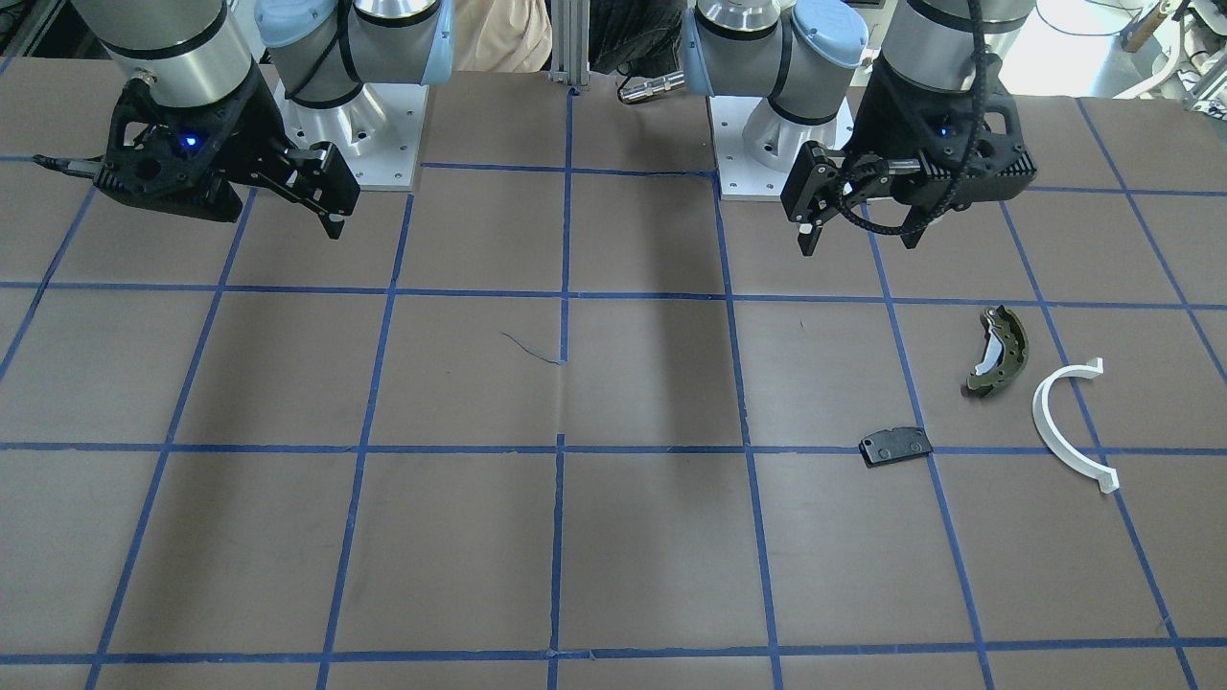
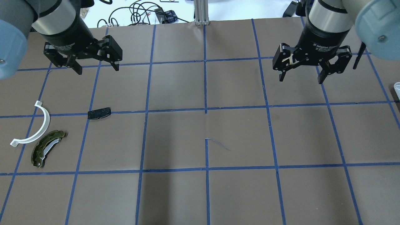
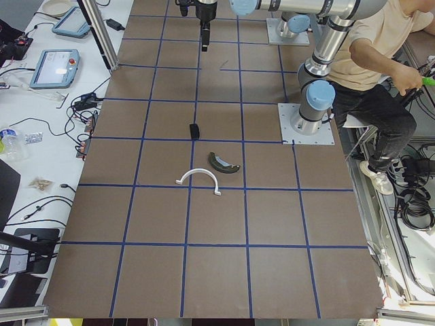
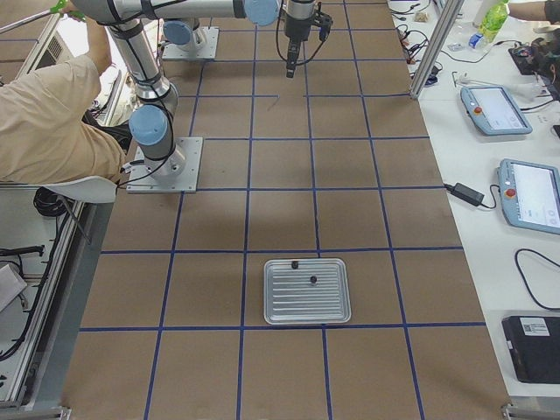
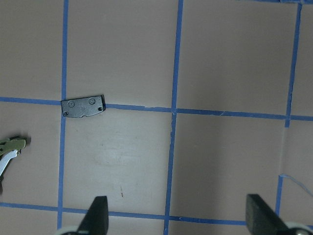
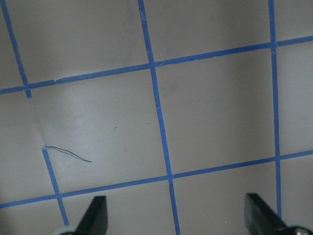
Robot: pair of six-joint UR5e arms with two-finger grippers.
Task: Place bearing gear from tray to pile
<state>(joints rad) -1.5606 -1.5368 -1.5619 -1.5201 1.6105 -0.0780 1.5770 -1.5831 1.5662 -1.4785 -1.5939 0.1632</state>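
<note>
Both tools hang in the air above the counter (image 2: 206,193), and neither of them touches or carries anything. The left tool (image 2: 98,69) has its two fingers spread wide with nothing between them, and it is over the left half of the counter. The right tool (image 2: 300,79) is spread in the same way, also with nothing between its fingers, over the right half.

The tray (image 4: 289,302) is a ribbed metal one. It lies flat near the right end of the counter, about midway between the robot's edge and the operators' edge. Two small things lie in it: one dark part (image 4: 295,263) by the rim on the side toward the left end, and a second dark part (image 4: 313,280) closer to the middle of the tray. They are too small to say which of them is the bearing gear.

The pile is near the left end of the counter. Its white half-ring (image 2: 34,126) is closest to the left edge. The olive-green brake shoe (image 2: 47,148) lies just beside it, on the robot's side. The black plate (image 2: 99,113) lies apart from these two, more toward the middle of the counter, on a blue tape line (image 2: 175,110).
</note>
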